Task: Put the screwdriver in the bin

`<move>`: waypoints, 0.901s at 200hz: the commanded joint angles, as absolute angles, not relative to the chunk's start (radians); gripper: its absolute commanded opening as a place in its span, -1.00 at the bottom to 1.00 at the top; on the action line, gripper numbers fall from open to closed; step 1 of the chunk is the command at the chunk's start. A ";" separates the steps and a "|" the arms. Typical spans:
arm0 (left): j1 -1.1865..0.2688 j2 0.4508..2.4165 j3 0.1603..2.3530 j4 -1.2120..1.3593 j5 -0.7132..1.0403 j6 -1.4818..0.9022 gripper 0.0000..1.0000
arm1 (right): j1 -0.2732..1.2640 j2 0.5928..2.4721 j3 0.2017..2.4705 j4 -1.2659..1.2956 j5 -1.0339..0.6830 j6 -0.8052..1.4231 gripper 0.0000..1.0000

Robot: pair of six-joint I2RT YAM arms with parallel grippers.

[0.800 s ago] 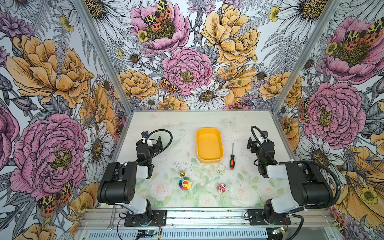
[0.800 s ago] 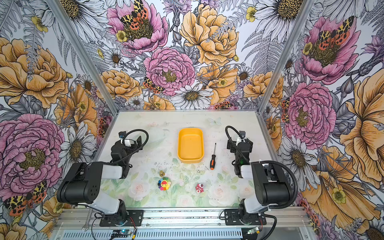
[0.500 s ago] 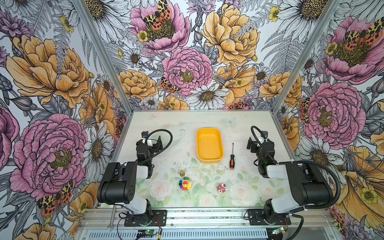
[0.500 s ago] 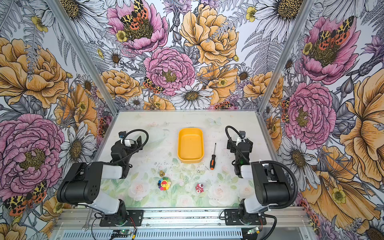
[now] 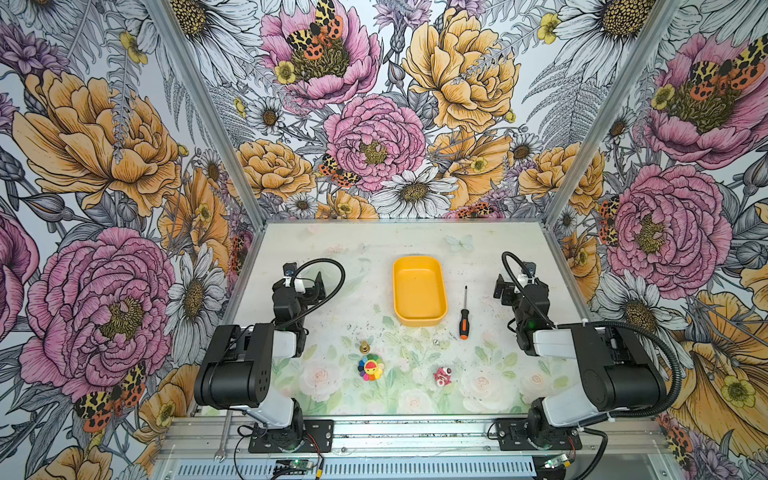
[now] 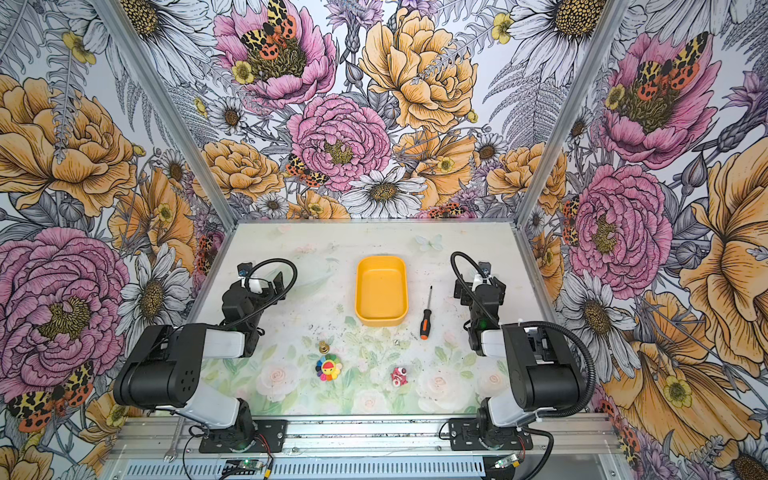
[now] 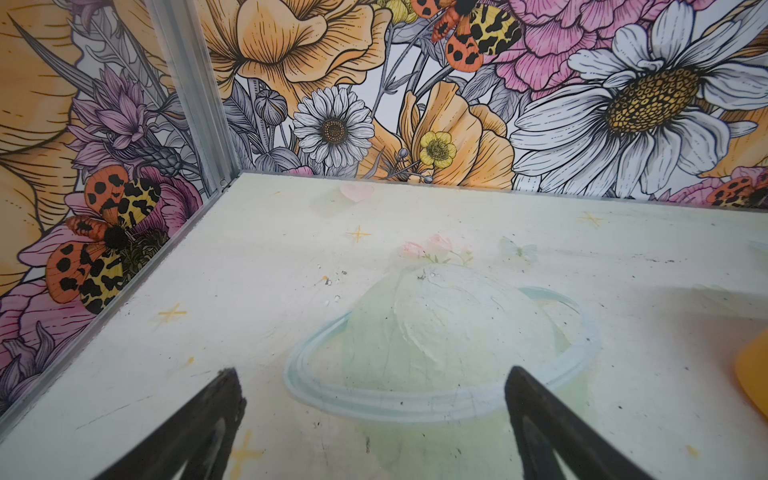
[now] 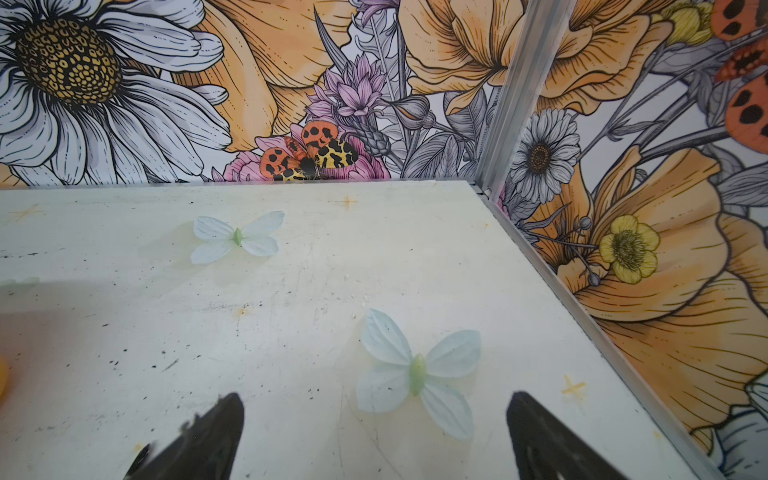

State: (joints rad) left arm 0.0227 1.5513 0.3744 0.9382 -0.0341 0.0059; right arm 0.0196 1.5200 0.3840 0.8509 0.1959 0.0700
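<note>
The screwdriver [image 5: 464,316] [image 6: 426,316], with a thin dark shaft and a black-and-orange handle, lies flat on the table just right of the bin, handle toward the front. The bin [image 5: 419,291] [image 6: 381,291] is a shallow yellow-orange tray at the table's middle, and it is empty. My left gripper [image 5: 305,279] [image 7: 372,370] hangs open over bare table, well left of the bin, whose edge [image 7: 752,374] shows at the side of the left wrist view. My right gripper [image 5: 515,282] [image 8: 375,395] is open too, right of the screwdriver and apart from it, holding nothing.
Near the front lie a rainbow flower toy [image 5: 370,368], a small brass piece [image 5: 364,346], a tiny die [image 5: 436,342] and a pink-red toy [image 5: 441,376]. A silver wrench [image 5: 222,436] rests on the front rail. Floral walls enclose the table on three sides.
</note>
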 commanded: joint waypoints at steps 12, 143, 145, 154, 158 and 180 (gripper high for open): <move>0.018 1.550 0.380 0.933 -0.060 0.005 0.98 | 0.015 1.535 0.382 0.882 0.207 0.077 0.99; -0.034 1.245 0.404 0.636 -0.075 0.030 0.97 | 0.025 1.507 0.387 0.851 0.212 0.067 0.95; -0.036 1.237 0.409 0.616 -0.074 0.024 0.98 | 0.025 1.500 0.389 0.841 0.210 0.067 0.95; -0.041 1.194 0.426 0.552 -0.052 -0.011 0.98 | 0.029 1.474 0.399 0.817 0.214 0.059 0.95; -0.043 1.177 0.433 0.529 -0.034 -0.028 0.98 | 0.032 1.462 0.407 0.788 0.215 0.055 0.95; -0.065 1.110 0.443 0.480 0.036 -0.112 0.98 | 0.061 1.349 0.500 0.520 0.231 0.050 0.93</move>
